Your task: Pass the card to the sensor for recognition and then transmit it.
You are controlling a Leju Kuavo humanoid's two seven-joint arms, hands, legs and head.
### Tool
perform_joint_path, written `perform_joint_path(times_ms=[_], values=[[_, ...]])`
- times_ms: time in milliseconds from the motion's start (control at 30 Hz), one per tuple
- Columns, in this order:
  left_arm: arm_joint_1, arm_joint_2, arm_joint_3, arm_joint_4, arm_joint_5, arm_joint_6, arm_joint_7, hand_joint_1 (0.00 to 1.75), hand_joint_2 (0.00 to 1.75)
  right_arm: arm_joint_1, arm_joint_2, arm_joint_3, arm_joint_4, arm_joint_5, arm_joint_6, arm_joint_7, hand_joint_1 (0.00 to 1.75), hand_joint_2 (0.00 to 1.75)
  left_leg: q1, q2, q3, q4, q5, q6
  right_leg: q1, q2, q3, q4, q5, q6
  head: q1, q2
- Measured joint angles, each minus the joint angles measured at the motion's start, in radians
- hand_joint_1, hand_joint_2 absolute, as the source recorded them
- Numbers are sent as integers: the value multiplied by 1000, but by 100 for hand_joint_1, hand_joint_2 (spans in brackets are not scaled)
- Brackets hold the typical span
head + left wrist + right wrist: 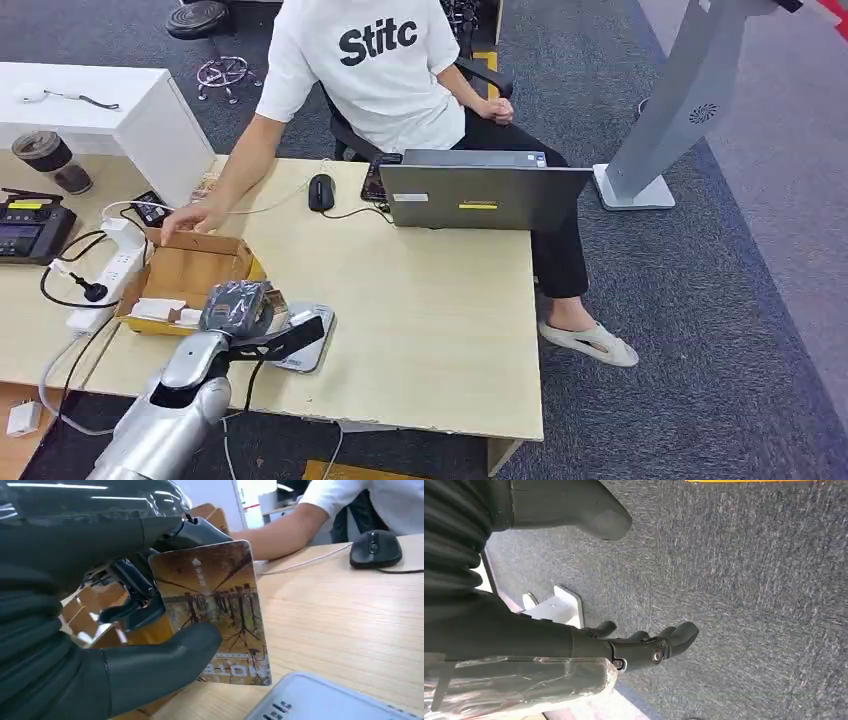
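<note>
My left hand (238,306) hovers at the table's front left, between the cardboard box (190,270) and the grey sensor pad (308,340). In the left wrist view the hand (90,630) pinches a brown picture card (215,612) between thumb and fingers, held upright just above the sensor pad (320,700). In the head view the card (283,338) shows as a small brownish patch over the pad. My right hand (644,645) hangs beside my body over the grey carpet, fingers apart and empty.
A person in a white T-shirt (370,60) sits across the table, one hand (190,218) on the box's far edge. A laptop (480,195), a mouse (320,190), a power strip (105,275) and cables lie on the table (430,300).
</note>
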Motion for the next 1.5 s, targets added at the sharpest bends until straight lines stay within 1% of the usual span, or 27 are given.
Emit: perform_joint_path(times_ms=[100,300,400,633,733,967,1400,1433,1467,1500], values=[[-14,24,11,-11,-6,-3,4,175,175,0,0,0,0,3,0,-3,0,175,0,0,-1,0,0,0,0,0,-1,0,0,0,0,0],[-126,90,61,-37,1,-43,-3,175,175,0,0,0,0,18,-9,-9,0,175,0,0,-3,0,2,0,0,0,-2,0,1,0,0,0],[-159,107,75,-46,-1,-46,-1,175,175,0,0,0,0,18,-10,-9,0,175,0,1,-3,0,2,0,0,1,-3,1,1,0,0,0],[-192,143,104,-48,-18,-43,8,175,175,-1,0,0,0,34,-11,-14,0,175,0,1,-3,0,2,0,0,1,-4,1,1,0,0,0],[-205,153,115,-48,-28,-33,6,175,175,-2,0,0,0,34,-11,-16,0,175,0,2,-3,0,2,0,0,2,-4,1,1,0,0,0],[-241,168,125,-48,-32,-31,5,175,175,-2,0,0,0,34,-11,-19,0,175,0,3,-4,0,2,0,0,4,-5,1,2,-1,0,0],[-247,169,131,-48,-35,-29,4,175,175,-2,0,0,0,34,-12,-19,0,175,0,6,-10,0,1,0,0,7,-12,1,2,-1,0,0],[-251,169,131,-47,-35,-29,3,52,175,-2,0,0,0,36,-12,-18,0,175,0,7,-10,0,1,0,0,7,-12,1,2,-1,0,0],[-257,169,131,-46,-37,-30,3,0,175,-2,0,0,0,41,-13,-14,0,175,0,7,-10,0,1,0,0,7,-12,1,2,-1,0,0],[-263,169,131,-45,-40,-31,2,0,175,-2,0,1,0,56,-14,-8,0,175,0,7,-11,0,1,0,0,7,-13,1,2,-1,0,0]])
